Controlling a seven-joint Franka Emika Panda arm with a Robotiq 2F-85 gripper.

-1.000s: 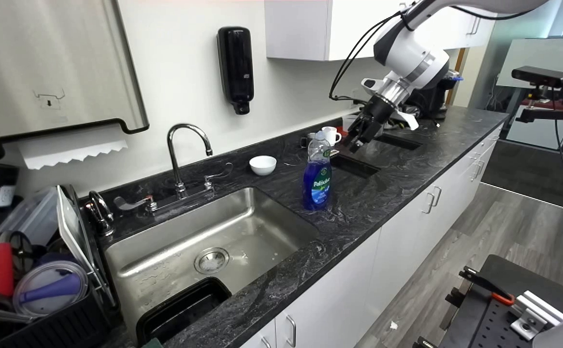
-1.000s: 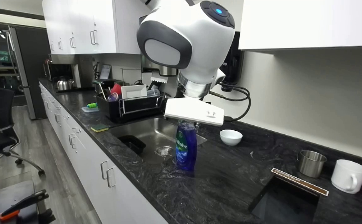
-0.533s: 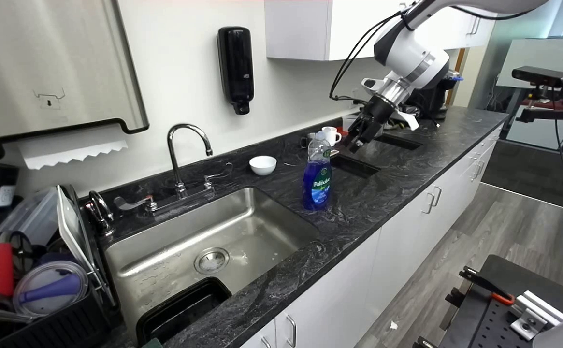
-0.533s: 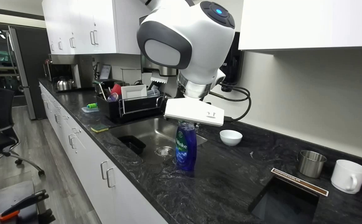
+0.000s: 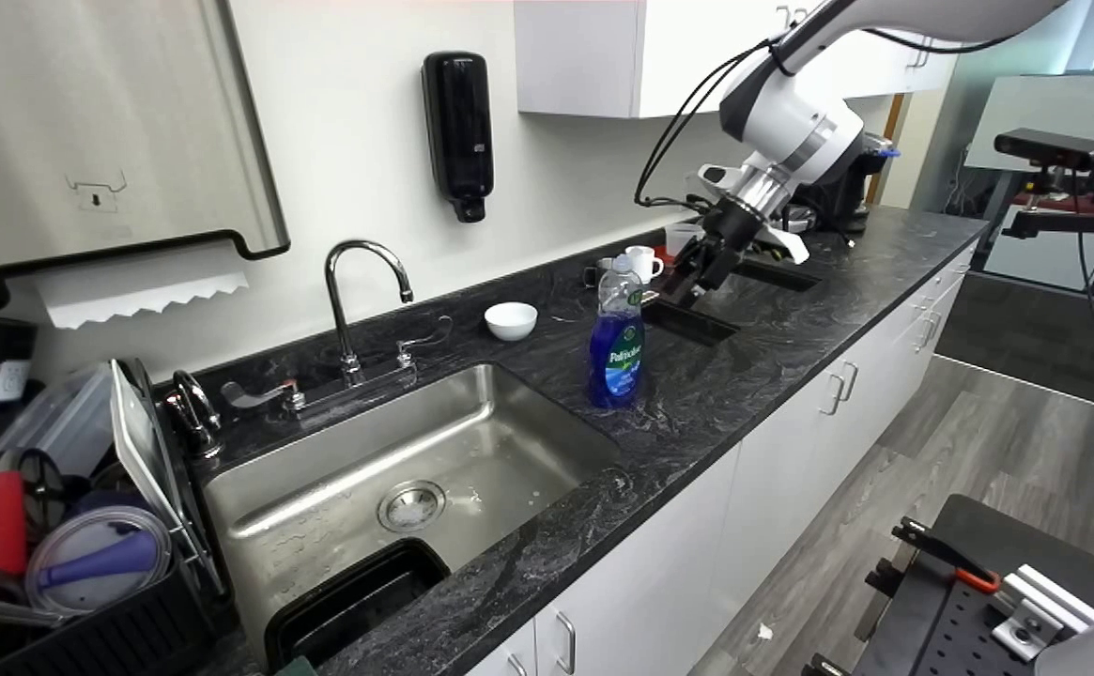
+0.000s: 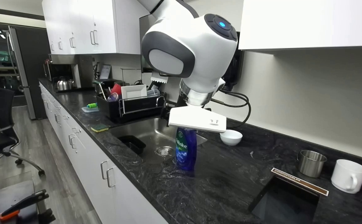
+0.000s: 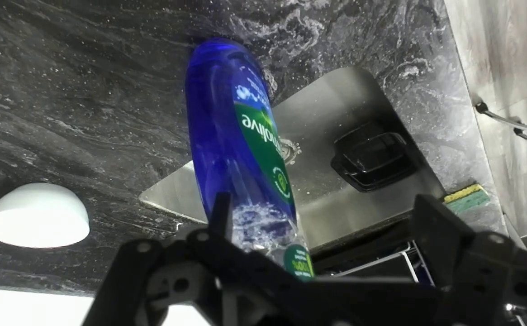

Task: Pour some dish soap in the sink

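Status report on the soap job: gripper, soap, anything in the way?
Gripper open, holding nothing. Soap bottle upright on counter beside sink, not yet gripped. Black tub inside sink, probably avoidable.

"Palmolive" was printed on the label (image 5: 624,359) of the dish soap bottle (image 5: 613,330), its last letters shown upside down in the wrist view. "100%" was borne by a green patch (image 7: 297,259) higher up. "COMPOSTABLES" was lettered in white on a brown strip (image 6: 300,182) on the bench (image 6: 224,186).
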